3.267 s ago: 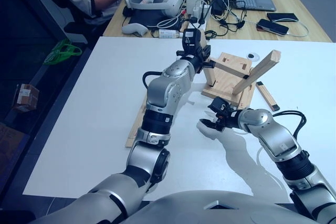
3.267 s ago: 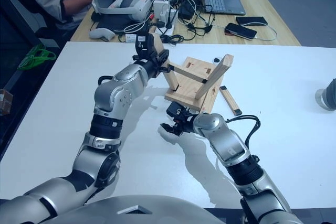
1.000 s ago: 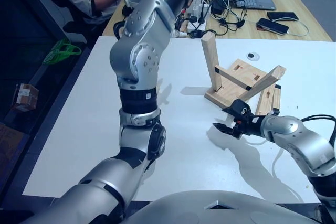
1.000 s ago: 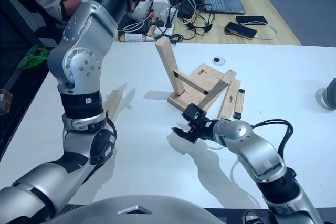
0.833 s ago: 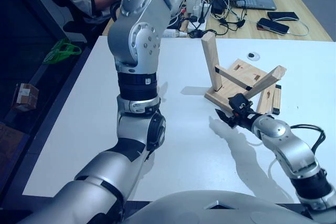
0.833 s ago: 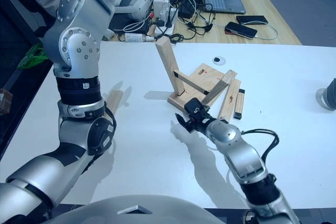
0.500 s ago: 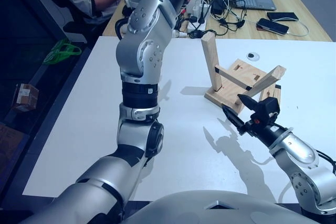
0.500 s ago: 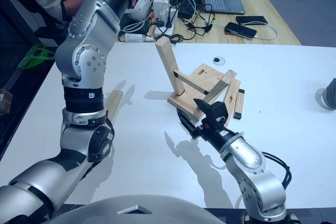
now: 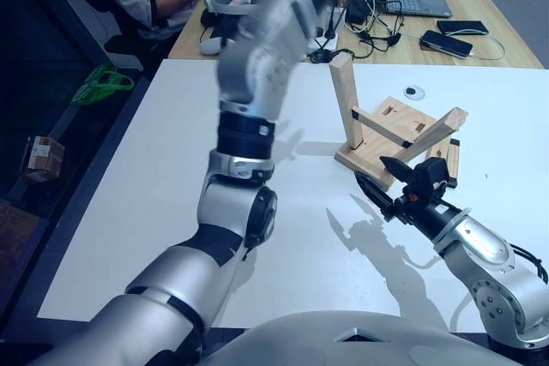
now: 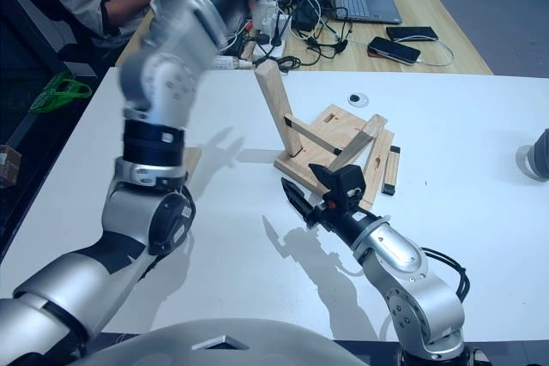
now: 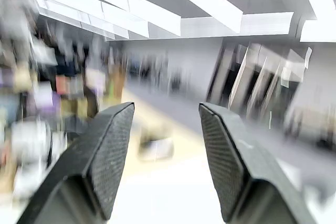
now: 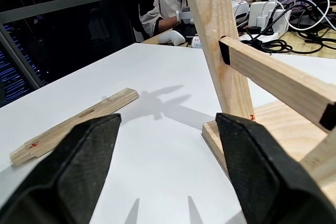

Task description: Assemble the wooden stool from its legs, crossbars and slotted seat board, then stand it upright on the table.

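Observation:
The partly built stool lies on its slotted seat board [image 9: 375, 153], with one leg [image 9: 346, 100] upright, a crossbar [image 9: 383, 127] and a second leg [image 9: 435, 131] leaning. A loose leg [image 9: 448, 161] lies beside it on the right. Another loose piece [image 12: 73, 124] lies far left on the table, partly behind my left arm. My right gripper [image 9: 381, 179] hovers open just in front of the board, holding nothing, and faces the upright leg [image 12: 218, 45]. My left gripper [image 11: 165, 166] is raised high above the table's far side, open and holding nothing.
Beyond the white table [image 9: 171, 212] a wooden desk [image 9: 480, 6] carries a laptop, phones, cables and a headset, with a person seated there. A small round disc [image 9: 415, 91] lies behind the stool. A grey object [image 10: 536, 156] sits at the right edge.
My left arm let go of the upright leg and swung up and back, and is still moving. My right gripper rose off the table and turned toward the stool. The stool kept still over the last second.

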Controlling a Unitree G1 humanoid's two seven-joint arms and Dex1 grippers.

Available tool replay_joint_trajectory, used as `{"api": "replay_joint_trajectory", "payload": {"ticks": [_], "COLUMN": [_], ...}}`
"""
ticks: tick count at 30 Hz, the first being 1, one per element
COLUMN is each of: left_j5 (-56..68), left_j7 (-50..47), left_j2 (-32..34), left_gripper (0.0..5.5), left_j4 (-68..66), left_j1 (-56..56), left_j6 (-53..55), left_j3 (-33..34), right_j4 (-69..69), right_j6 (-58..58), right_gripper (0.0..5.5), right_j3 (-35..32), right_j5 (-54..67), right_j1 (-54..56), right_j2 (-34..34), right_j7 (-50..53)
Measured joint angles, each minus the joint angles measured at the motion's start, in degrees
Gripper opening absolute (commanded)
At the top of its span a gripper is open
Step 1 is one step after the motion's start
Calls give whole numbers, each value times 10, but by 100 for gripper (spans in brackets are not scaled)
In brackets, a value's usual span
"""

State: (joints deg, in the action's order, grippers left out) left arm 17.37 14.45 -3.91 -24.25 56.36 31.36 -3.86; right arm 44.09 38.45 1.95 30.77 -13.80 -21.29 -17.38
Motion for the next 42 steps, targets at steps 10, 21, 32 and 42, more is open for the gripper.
{"api": "replay_joint_trajectory", "payload": {"ticks": [10, 21, 32, 42], "left_j5": [-44, 23, -34, -45], "left_j7": [28, -104, -132, -137], "left_j2": [-7, 19, 30, -4], "left_gripper": [228, 228, 228, 228], "left_j4": [59, 212, 228, 220], "left_j1": [-5, -24, -212, -214], "left_j6": [37, 62, 74, 72], "left_j3": [-56, 137, 77, 28], "right_j4": [-12, -71, -405, -370], "right_j6": [12, 27, -171, -114], "right_gripper": [336, 336, 336, 336], "right_j3": [1, -97, -336, -348], "right_j5": [15, 225, 25, 35], "right_j1": [4, 322, 655, 175], "right_j2": [-3, 33, -148, -35], "right_j7": [-19, 22, 184, 67]}}
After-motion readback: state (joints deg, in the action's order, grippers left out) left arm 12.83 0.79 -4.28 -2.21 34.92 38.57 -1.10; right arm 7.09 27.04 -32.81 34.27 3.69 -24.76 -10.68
